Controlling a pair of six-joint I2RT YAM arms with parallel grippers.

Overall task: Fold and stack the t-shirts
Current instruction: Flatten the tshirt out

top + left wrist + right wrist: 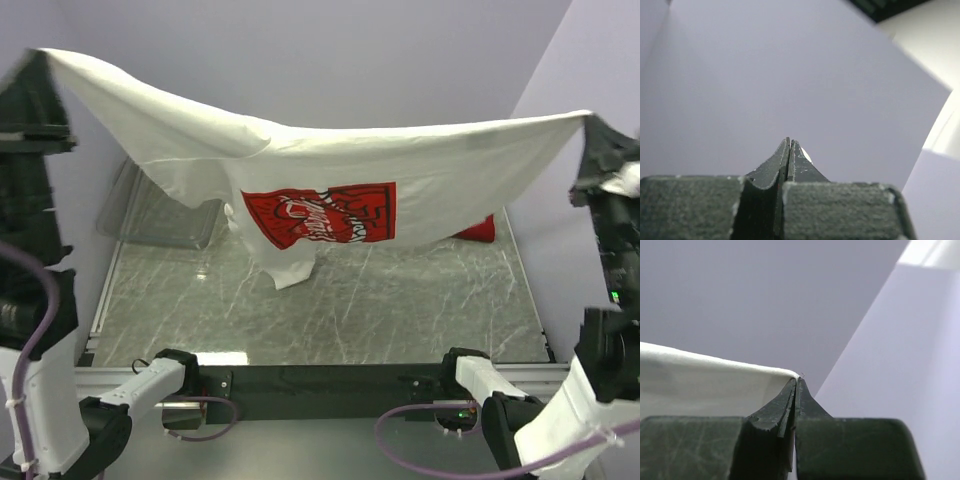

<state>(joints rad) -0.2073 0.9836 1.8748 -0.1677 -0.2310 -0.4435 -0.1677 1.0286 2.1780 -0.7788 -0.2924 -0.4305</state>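
The white t-shirt (330,165) with a red square chest graphic (320,215) hangs stretched in the air above the table, its lower hem dangling near the tabletop. My left gripper (40,58) is shut on its upper left corner, high at the far left. My right gripper (588,120) is shut on the opposite corner, high at the right. In the left wrist view the jaws (790,142) are pressed together with only a sliver of white cloth (806,156) showing. In the right wrist view the white cloth (705,385) runs left from the shut gripper (798,381). The red t-shirt (478,230) lies at the back right, mostly hidden behind the white one.
A clear plastic bin (160,215) sits at the back left of the marble tabletop (400,310). A metal rail (330,375) borders the near edge between the arm bases. Pale walls close in behind and on both sides.
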